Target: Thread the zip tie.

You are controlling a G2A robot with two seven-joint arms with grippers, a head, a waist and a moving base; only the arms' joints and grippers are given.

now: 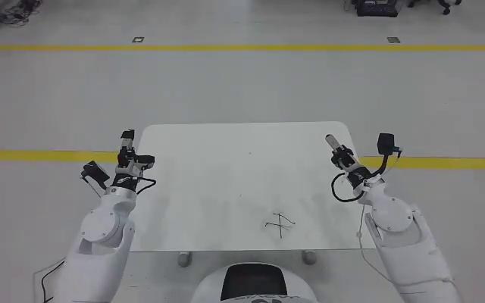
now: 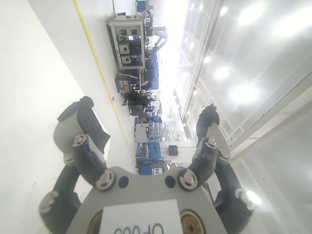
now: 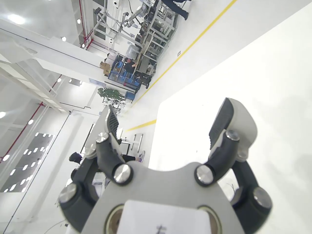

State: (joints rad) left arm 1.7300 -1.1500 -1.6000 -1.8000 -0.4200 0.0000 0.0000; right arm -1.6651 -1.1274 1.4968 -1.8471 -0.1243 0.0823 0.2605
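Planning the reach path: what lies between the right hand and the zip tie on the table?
Nothing: in the top view, only bare white table separates the right hand from the zip tie.

no text reads clearly; a cropped printed label (image 2: 140, 216) marks the wrist plate (image 2: 146, 188).

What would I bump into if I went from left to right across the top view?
left gripper → zip tie → right gripper
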